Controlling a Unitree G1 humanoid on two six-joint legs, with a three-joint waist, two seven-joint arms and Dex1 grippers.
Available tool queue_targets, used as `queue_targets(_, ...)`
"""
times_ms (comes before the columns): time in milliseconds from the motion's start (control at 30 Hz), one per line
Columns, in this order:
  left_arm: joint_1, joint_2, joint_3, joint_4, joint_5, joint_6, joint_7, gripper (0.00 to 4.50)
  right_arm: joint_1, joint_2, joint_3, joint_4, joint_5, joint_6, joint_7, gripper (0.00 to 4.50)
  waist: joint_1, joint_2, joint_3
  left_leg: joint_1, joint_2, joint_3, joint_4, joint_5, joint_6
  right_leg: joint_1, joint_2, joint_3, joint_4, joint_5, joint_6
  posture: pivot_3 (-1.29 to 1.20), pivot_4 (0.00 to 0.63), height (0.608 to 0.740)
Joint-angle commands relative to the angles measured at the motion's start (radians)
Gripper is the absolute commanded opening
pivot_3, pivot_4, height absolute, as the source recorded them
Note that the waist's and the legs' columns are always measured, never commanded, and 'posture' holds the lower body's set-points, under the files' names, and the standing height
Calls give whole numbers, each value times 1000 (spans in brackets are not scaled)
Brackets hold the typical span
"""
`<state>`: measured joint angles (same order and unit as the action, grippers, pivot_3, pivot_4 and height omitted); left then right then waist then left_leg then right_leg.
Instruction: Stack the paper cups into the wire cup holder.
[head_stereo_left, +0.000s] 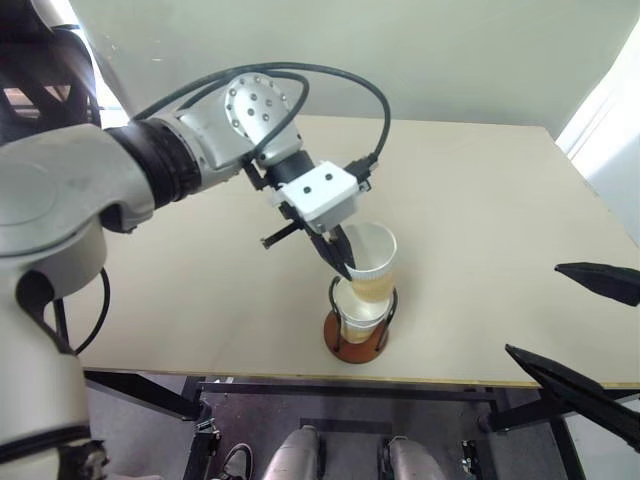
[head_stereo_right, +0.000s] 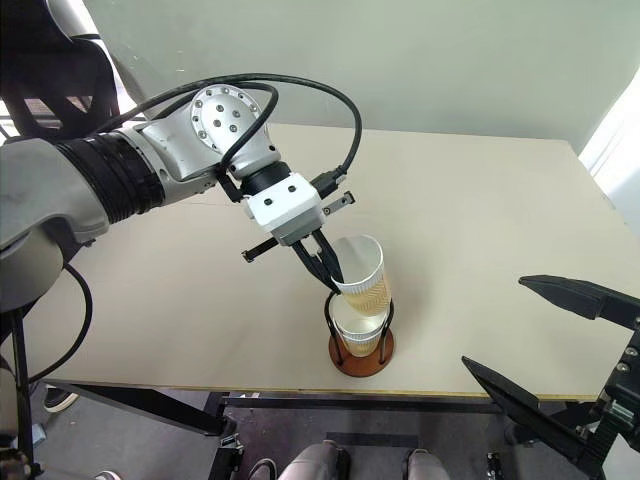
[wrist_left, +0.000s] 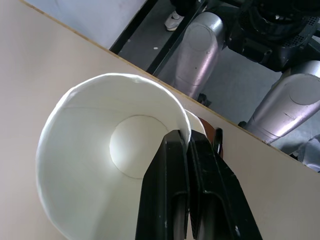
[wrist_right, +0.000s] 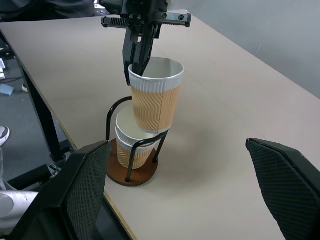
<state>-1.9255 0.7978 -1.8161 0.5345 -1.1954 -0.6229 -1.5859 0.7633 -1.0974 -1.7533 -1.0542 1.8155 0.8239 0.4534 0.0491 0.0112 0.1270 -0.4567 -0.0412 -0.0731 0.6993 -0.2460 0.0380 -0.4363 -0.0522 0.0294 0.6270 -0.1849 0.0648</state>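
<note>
The wire cup holder, a brown disc with black wire loops, stands near the table's front edge. One paper cup sits inside it. My left gripper is shut on the rim of a second tan paper cup, one finger inside the white wall and one outside. That cup hangs slightly tilted between the loops, its bottom still above and a little to one side of the mouth of the lower cup. My right gripper stands open off to the right of the holder, nothing between its fingers.
The pale wooden table stretches bare behind and to both sides of the holder. Its front edge runs just below the holder's base, with a dark metal frame underneath.
</note>
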Motion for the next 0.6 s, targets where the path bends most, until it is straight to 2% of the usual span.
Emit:
queue_targets(33,-30,19,77,23,-30,23,-28,50,0,5,-12,7,-19,-31,12,4500,0,0,0,0,0,0,0,0,0,0,0,0,0,0,0,0,150,740)
queue_targets(333,-17,61,125,-35,-51,97,-28,50,1,0,10,7,-37,-46,17,4500,0,0,0,0,0,0,0,-2,0,0,0,0,0,-1,-1,0,150,740)
queue_targets(600,-48,94,5,-120,-40,59,-28,50,0,-3,22,7,-48,-52,17,4500,0,0,0,0,0,-1,0,-3,-1,0,0,-1,0,-3,-1,0,150,740)
